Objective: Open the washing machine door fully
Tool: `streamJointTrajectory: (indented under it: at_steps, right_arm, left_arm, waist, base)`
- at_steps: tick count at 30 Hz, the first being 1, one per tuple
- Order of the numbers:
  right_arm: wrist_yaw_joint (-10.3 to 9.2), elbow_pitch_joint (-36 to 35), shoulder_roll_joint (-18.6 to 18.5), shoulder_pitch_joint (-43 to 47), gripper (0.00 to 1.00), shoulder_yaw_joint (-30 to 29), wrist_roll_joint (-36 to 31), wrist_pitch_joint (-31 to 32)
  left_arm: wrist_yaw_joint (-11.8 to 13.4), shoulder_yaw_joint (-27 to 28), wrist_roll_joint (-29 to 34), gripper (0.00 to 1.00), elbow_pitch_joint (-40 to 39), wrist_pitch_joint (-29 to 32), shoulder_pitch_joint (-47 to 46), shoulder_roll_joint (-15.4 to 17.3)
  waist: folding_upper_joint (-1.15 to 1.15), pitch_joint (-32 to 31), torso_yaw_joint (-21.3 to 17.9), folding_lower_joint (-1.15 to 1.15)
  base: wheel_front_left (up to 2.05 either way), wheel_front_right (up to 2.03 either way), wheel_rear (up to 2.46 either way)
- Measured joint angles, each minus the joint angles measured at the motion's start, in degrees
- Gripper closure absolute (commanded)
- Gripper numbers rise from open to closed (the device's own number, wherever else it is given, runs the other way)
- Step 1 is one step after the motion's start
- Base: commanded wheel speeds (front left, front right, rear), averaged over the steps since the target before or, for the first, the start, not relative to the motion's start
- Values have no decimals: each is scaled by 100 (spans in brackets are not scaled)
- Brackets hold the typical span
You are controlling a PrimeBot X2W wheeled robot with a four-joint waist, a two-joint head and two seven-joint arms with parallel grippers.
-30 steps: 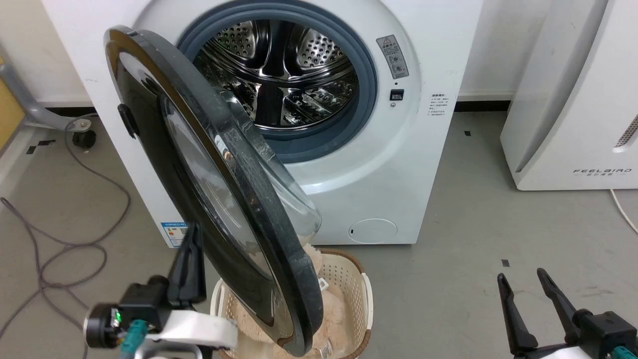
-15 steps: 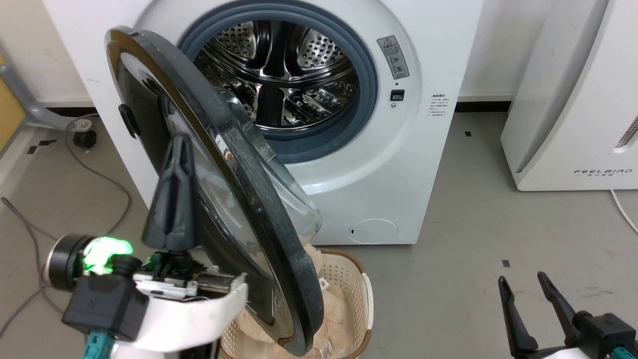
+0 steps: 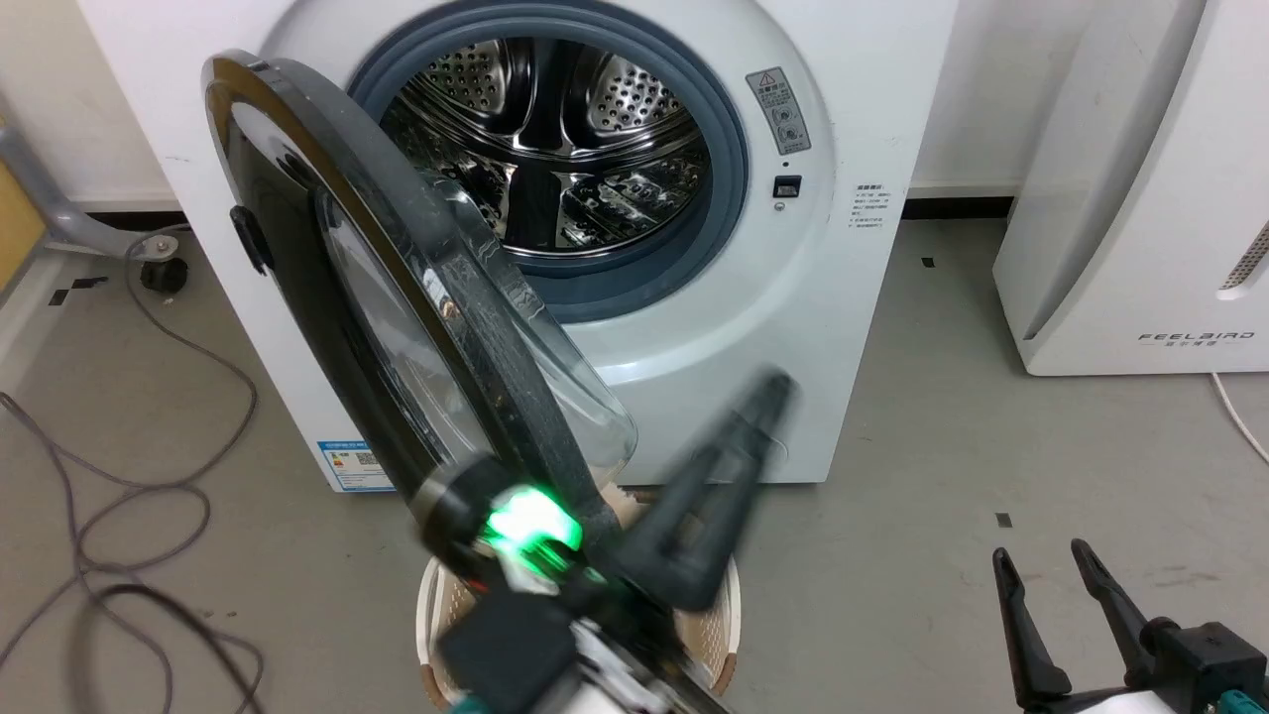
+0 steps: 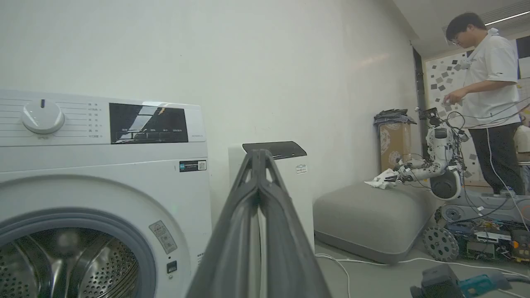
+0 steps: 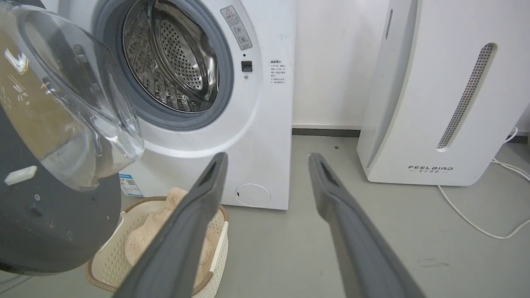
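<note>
Washing machine door (image 3: 416, 327) stands about half open, hinged at the left of the washing machine (image 3: 853, 297), lower edge over a basket (image 5: 219, 231).

Left fingers (image 3: 714, 486): pressed together, empty, blurred, on the door's inner side; contact can't be told.

Right fingers (image 3: 1021, 615): spread, empty, well apart.

Risks: a push could skid off the glass bowl (image 5: 83, 103); the arm could clip the basket.

Writing: FEELBIRD on the white appliance (image 3: 1120, 198). Blue label (image 3: 352, 464) and warning sticker (image 3: 783, 111) unreadable.

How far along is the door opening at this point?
Done: the washing machine door is unlatched and stands about half open, the drum exposed. In hand: the left gripper, shut and blurred, sits right of the door's edge in the head view; contact cannot be told. Left: swinging the door fully back. The right gripper hangs open.
</note>
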Motion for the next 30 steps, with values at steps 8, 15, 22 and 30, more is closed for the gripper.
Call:
streamJointTrajectory:
  at_steps: [8,15,22,30]
  right_arm:
    - [0,-32,1,2,0,47,43,8]
    - [0,-44,1,3,0,38,-63,52]
    - [0,-80,1,3,0,67,-135,102]
    - [0,-80,1,2,0,96,-138,120]
  left_arm:
    - [-24,-740,-213,100,522,998,508,4]
    - [240,-816,-142,100,875,1590,754,140]
    - [584,-438,0,100,1694,1382,721,186]
    - [957,-79,-63,100,2286,1001,449,103]
  waist:
    - [0,20,54,0]
    - [0,22,122,0]
    - [0,33,129,0]
    - [0,34,93,0]
  base:
    - [0,0,0]
    - [0,0,0]
    - [0,0,0]
    - [0,0,0]
